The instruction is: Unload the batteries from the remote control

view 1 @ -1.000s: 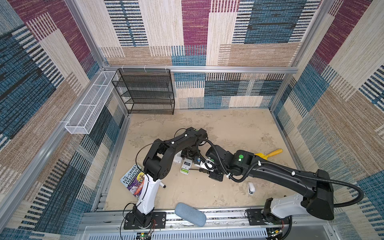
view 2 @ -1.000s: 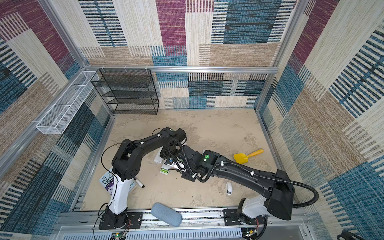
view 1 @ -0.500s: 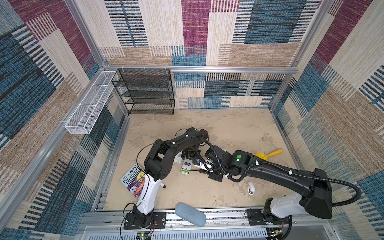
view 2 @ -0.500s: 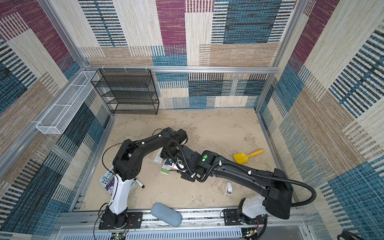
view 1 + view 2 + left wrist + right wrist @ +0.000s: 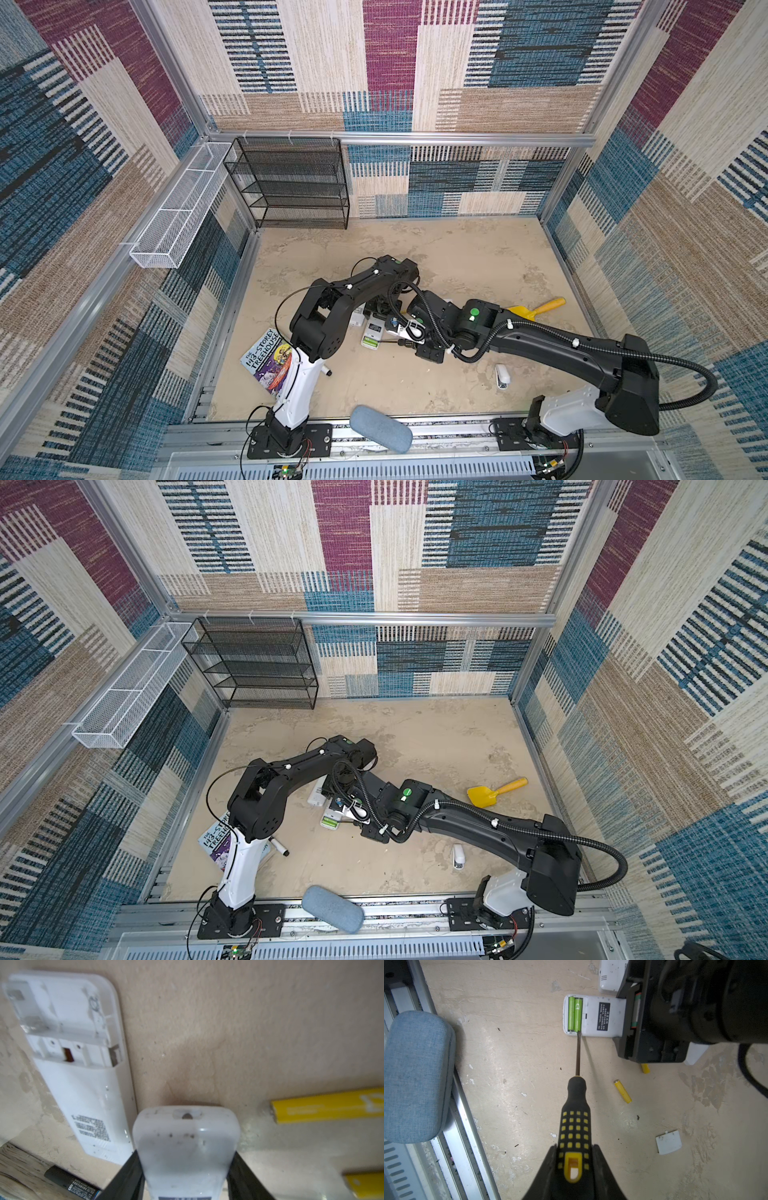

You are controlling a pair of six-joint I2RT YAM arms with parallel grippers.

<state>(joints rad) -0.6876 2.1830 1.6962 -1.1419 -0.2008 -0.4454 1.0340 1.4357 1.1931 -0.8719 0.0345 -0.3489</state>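
Right pincer (image 5: 573,1153), clamped on the screwdriver (image 5: 574,1122) handle, with the blade tip against the end of two green batteries (image 5: 575,1015). These sat in the six o'clock end of the remote (image 5: 372,332) in a top view. Left pincer (image 5: 186,1167) gripped that remote's other end, jaws spread to its width. Two yellow batteries (image 5: 623,1092) lay loose on the counter (image 5: 529,1064). A second remote (image 5: 68,1049), at ten o'clock, lay empty. Judged about half done.

Book (image 5: 266,359) cover, in a top view: "THE 143-STOREY TREEHOUSE".
Marker (image 5: 71,1183) barrel: white print, apparently "WHITE BOARD MARKER", blurred.
Remote control (image 5: 591,1016): black label (image 5: 604,1015), white lines, illegible.
Second remote (image 5: 83,1084): grey print block, illegible.
Green battery (image 5: 578,1014): white logo, unreadable.
Yellow battery (image 5: 324,1108): faint small print and a white mark, unreadable.
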